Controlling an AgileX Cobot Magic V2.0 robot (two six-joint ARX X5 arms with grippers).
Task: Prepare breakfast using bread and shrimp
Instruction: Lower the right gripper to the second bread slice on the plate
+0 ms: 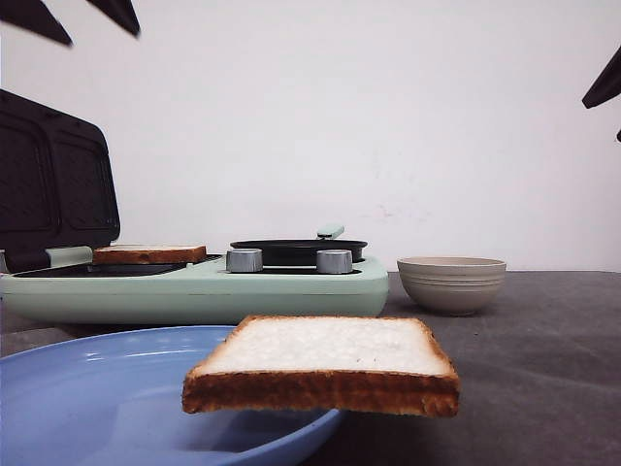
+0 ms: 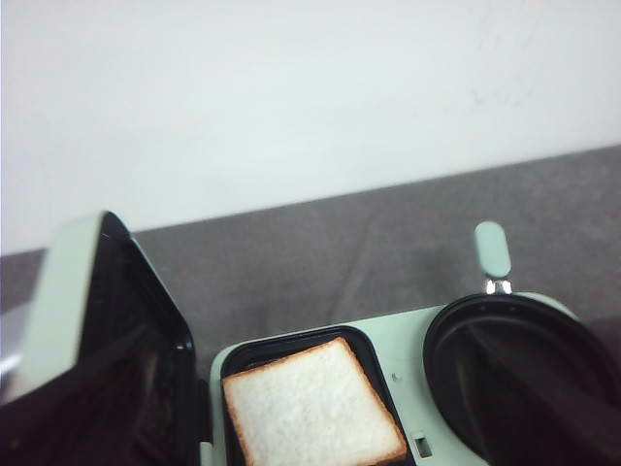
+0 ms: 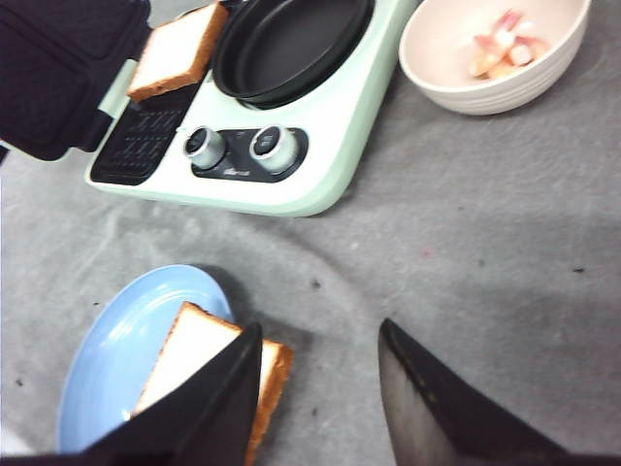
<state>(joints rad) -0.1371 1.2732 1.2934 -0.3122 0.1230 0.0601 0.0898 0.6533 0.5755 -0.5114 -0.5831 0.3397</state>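
Observation:
One slice of bread [image 1: 325, 361] lies on the right rim of the blue plate [image 1: 87, 398] and overhangs it; it also shows in the right wrist view [image 3: 194, 354]. The second slice [image 1: 148, 254] lies in the open sandwich maker's back tray [image 2: 312, 410]. Pink shrimp [image 3: 500, 44] lie in the beige bowl [image 1: 452, 282]. My right gripper [image 3: 321, 325] is open and empty, high above the table just right of the plate's slice. My left gripper [image 1: 104, 39] is high at the top left, its two fingers apart, with nothing between them.
The mint-green breakfast maker [image 1: 291, 287] stands at the back left with its dark lid [image 1: 53, 180] up, a black round pan [image 1: 298, 249] on its right half and two silver knobs [image 1: 245, 260]. Grey cloth covers the table [image 1: 543, 379].

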